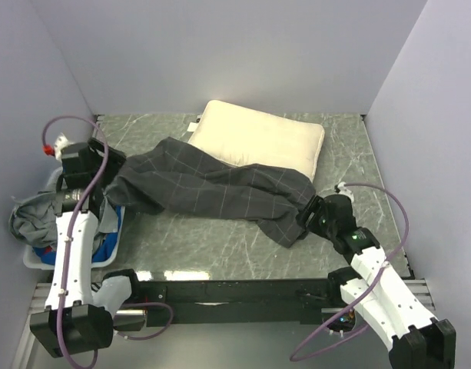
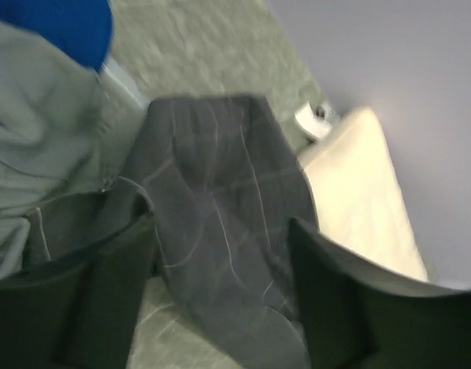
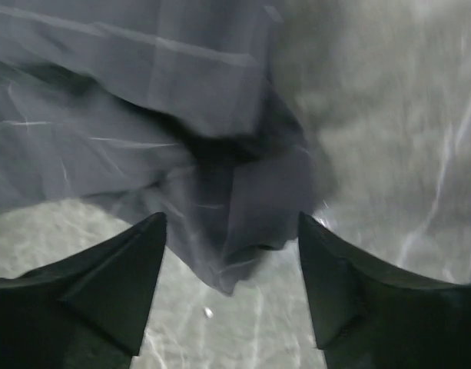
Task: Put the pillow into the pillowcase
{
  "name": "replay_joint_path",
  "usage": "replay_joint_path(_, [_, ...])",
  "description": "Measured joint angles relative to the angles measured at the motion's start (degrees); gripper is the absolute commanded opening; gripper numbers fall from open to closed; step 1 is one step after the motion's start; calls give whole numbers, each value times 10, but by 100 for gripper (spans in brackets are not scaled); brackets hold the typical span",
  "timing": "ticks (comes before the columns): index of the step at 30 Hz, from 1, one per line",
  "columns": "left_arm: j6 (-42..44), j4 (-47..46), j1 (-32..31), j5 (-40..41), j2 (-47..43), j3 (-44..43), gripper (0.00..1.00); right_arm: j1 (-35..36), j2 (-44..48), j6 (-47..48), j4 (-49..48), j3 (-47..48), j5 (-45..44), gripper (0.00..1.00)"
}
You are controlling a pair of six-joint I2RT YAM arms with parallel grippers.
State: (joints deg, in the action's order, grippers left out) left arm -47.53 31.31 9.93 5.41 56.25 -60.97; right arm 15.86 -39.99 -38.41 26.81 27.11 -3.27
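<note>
Now the large cream-white soft pillow (image 1: 258,138) is lying flat at the far side of the green-grey marbled worktop (image 1: 204,246), close to the back wall. The dark charcoal-grey pillowcase with the thin light grid lines (image 1: 212,188) is stretching in a long crumpled band across the middle of the worktop. Its far edge is covering the near edge of the pillow, so the two are touching but the pillow is completely outside the case.

The left claw (image 2: 220,231) is hovering over the left end of the pillowcase with its fingers spread wide, and the fabric is passing under the gap without being pinched. The right claw (image 3: 231,223) is doing the same at the right end. Its two dark fingers are standing apart on either side of a folded corner of the fabric, and they are not closing on it.

I think each arm has just let go of one end, and the case still has to be pulled flat and its mouth found. The wrist pictures are blurred, so I cannot tell which end is the open one.

On the left, a plain grey garment (image 1: 35,215) and a bright blue cloth (image 1: 104,246) are resting in a pale basket (image 1: 31,260), apart from the task.
</note>
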Motion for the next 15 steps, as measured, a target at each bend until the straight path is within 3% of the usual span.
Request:
replay_joint_path(3, [3,-28,-13,-50,-14,64,88,0,7,-10,8,-19,5,79])
replay_joint_path(5, [8,-34,-54,-61,-10,76,91,0,7,-11,-5,-6,0,79])
replay_joint_path(10, [23,-78,-271,-35,17,74,88,-3,-21,-14,-49,27,-40,76])
replay_joint_path(15, [35,-117,-435,-4,106,62,86,-28,-79,-17,-104,28,-54,73])
